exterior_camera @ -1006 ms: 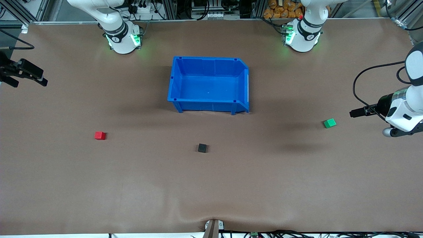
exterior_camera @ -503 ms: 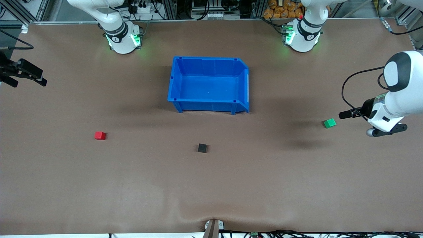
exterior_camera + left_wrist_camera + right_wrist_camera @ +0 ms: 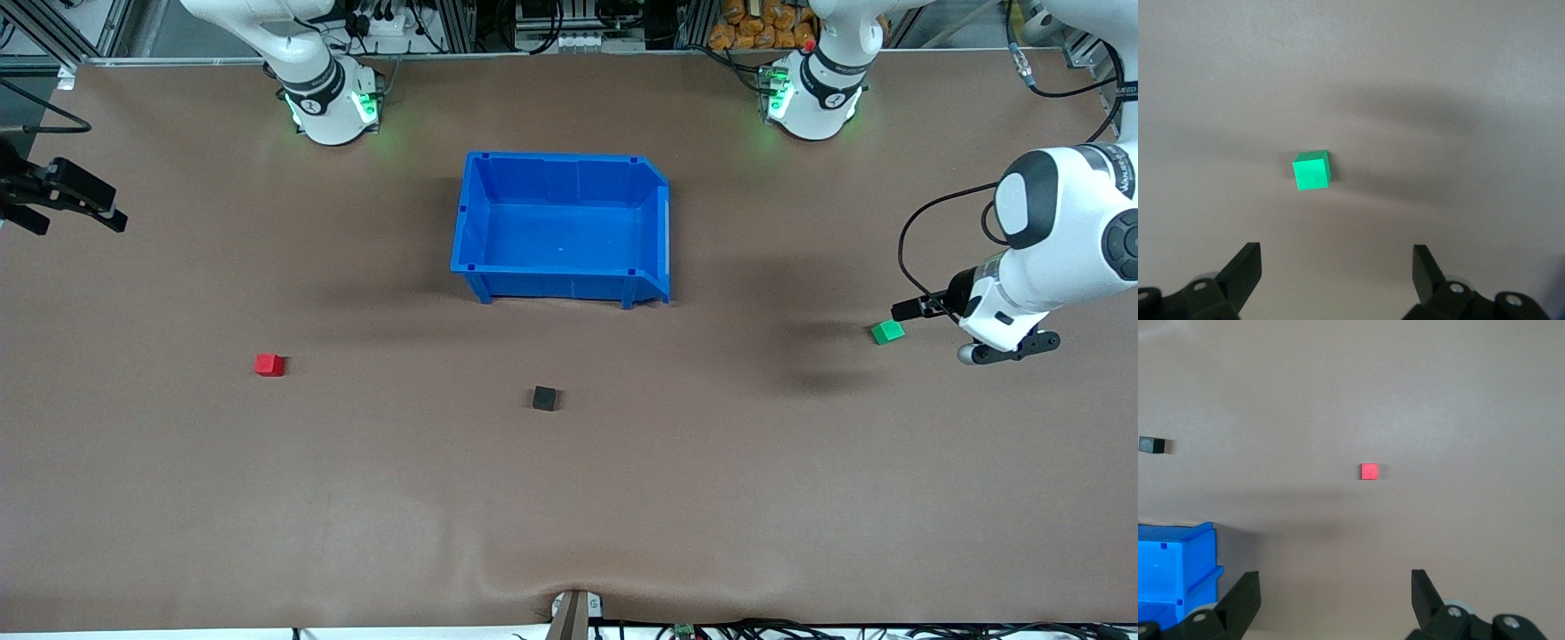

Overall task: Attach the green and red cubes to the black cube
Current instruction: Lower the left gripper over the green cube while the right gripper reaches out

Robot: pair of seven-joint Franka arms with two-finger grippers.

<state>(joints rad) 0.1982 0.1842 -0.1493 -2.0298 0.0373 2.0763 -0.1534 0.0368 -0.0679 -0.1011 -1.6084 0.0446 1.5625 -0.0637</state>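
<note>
Three cubes are spread apart on the table [image 3: 356, 498], nearer the camera than the blue bin [image 3: 560, 227]. Wide-spread jaws are shown on the left gripper [image 3: 907, 309] above the green cube [image 3: 887, 332] and the waiting right gripper [image 3: 76, 206]. The red cube [image 3: 268, 364] and black cube [image 3: 545, 398] lie untouched.

Bin [image 3: 560, 227] sits mid-table, toward the robots' bases. Black cube [image 3: 545, 398] lies nearer the front camera than the bin, roughly in line with its middle. Red cube [image 3: 268, 364] lies toward the right arm's end, well apart from the black cube, slightly farther from the camera. Green cube [image 3: 887, 332] lies toward the left arm's end, farther from the camera than both. All three rest apart on the table [image 3: 569, 498]. Left gripper [image 3: 909, 309] is over the table just beside the green cube; right gripper [image 3: 67, 206] waits at the right arm's end of the table.
</note>
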